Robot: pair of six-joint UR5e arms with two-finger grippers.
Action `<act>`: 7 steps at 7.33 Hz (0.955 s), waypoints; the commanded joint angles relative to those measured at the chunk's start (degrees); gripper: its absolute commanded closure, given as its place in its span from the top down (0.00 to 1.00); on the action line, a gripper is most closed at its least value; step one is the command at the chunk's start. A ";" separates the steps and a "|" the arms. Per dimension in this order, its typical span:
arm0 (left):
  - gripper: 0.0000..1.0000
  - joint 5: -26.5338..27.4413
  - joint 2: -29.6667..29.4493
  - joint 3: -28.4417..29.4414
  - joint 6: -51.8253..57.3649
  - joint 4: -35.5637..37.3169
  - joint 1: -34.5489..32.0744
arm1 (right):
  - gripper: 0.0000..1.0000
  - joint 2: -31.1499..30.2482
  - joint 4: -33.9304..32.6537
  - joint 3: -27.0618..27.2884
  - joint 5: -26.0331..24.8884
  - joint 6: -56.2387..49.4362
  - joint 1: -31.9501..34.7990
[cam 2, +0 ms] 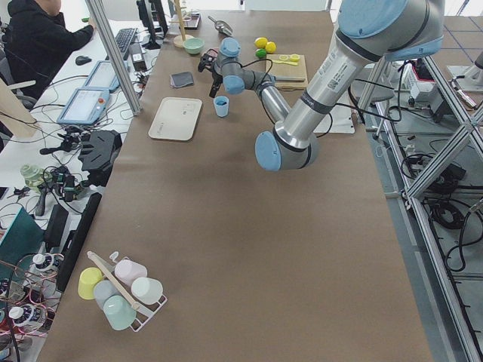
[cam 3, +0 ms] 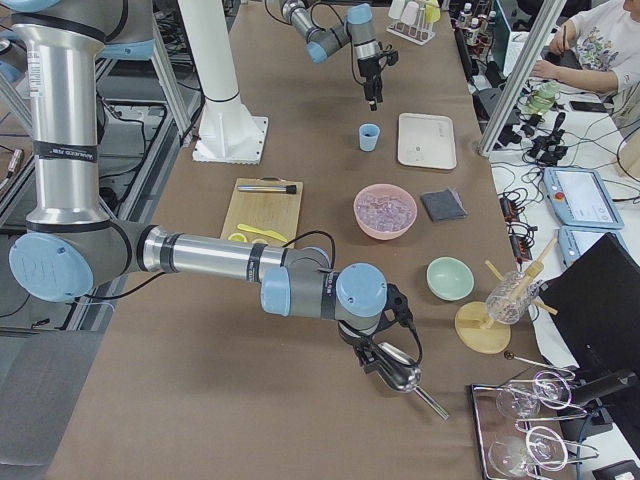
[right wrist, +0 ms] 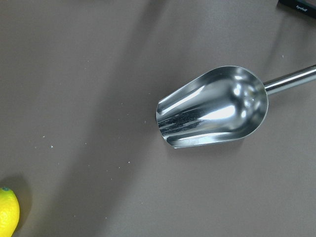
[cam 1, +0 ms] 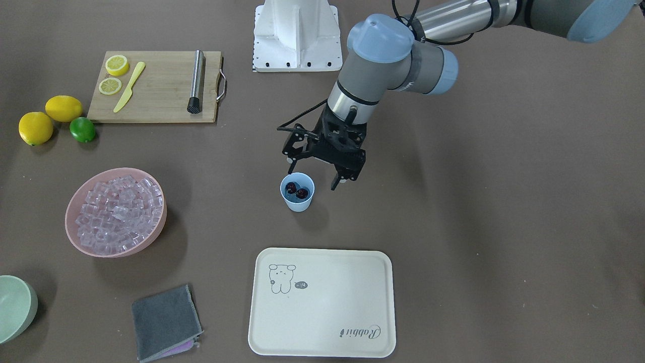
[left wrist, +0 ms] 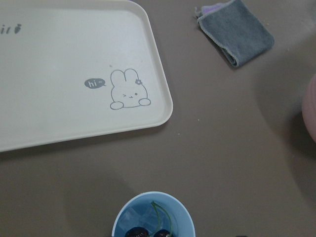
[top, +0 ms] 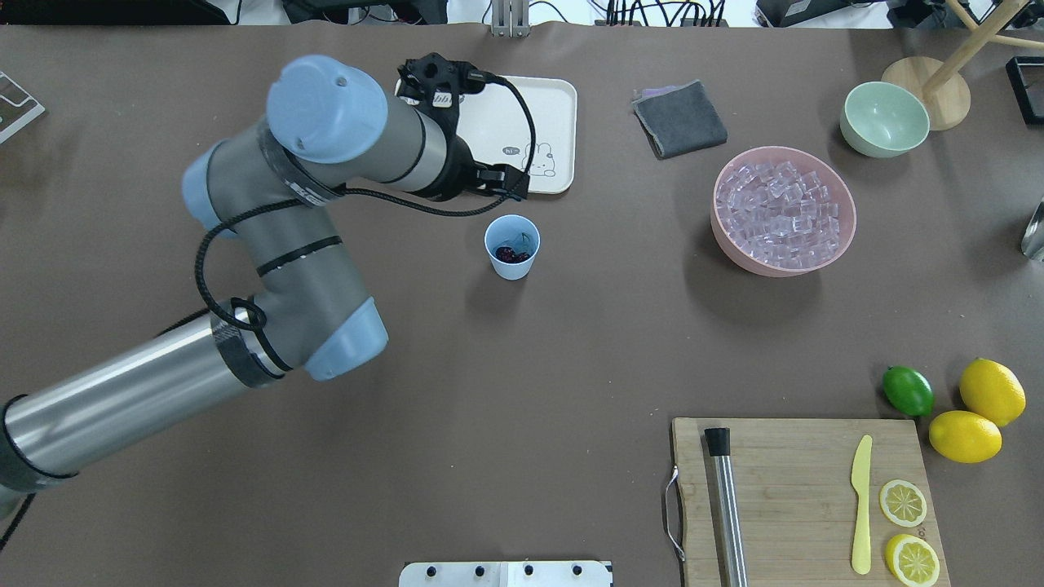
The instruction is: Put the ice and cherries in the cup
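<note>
Where the brown table lies bare near its middle, the cup stands upright with the cherries inside at the bottom: two dark fruits, with a thin green stem showing in the left wrist view. Pale facets show beside them there; I cannot tell whether they are cubes or just the cup's floor. Above the cup, toward the robot's base and clear of the rim, hangs the left gripper, its fingers spread wide with nothing between them. The ice sits heaped in the pink bowl, well apart from the cup on the robot's right. A cream tray with a rabbit drawing lies near the cup on the operators' side, not touching it, and a folded grey cloth lies beside the tray. A pale green bowl sits at the table's edge past the pink bowl. Closer to the robot, a cutting board carries lemon slices, a yellow knife and a steel muddler. Whole lemons and a lime cluster just off the board's corner. At the far right end of the table the right gripper hangs well above a steel scoop that lies hollow side up and empty. Its fingers are parted, not clamped on the handle.
</note>
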 commanded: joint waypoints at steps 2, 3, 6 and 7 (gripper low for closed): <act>0.97 -21.92 13.11 -0.29 8.21 0.11 -21.70 | 0.99 -0.27 0.00 -0.04 -0.26 -0.26 0.00; 0.97 -25.64 17.41 0.06 13.67 0.28 -26.90 | 0.99 -0.36 0.00 0.05 -0.18 -0.18 0.00; 0.97 -29.87 27.37 0.07 47.10 14.36 -41.48 | 0.99 0.00 0.00 -0.48 -0.79 -0.26 1.92; 0.97 -30.16 30.00 -0.72 57.74 19.05 -45.46 | 0.99 -0.18 0.00 -0.04 -0.70 -0.35 3.33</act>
